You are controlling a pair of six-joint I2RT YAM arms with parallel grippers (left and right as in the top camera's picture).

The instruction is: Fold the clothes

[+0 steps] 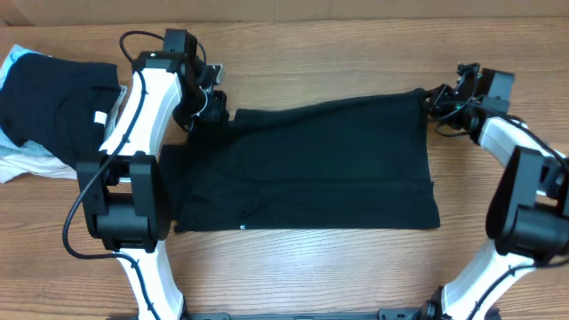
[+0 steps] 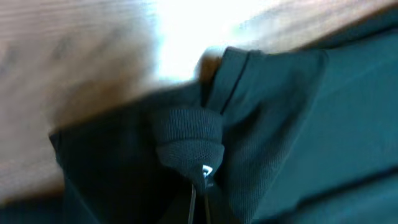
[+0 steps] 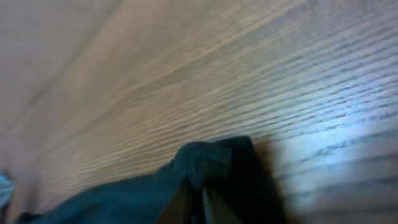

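The black garment (image 1: 320, 169) lies partly on the table (image 1: 356, 36). The left gripper (image 1: 213, 107) and right gripper (image 1: 436, 100) each clamp 1 far corner (2 grips total), likely so that edge lifts evenly for folding.

Black fabric garments: two are lying in view, one large black fabric garment (image 1: 311, 169) spread out and one folded black fabric garment (image 1: 49, 98) at the far left.
Crumpled white cloth (image 1: 22, 164): one piece is showing beneath the folded garment.
White-and-black robot arms: two are standing at the table, the left arm (image 1: 142, 98) and the right arm (image 1: 498, 133).
Two-finger grippers: two, the left gripper (image 1: 216, 108) and the right gripper (image 1: 434, 107), each pinching one corner of the spread garment.
Brown wood-grain table (image 1: 338, 267): one is bearing it all.
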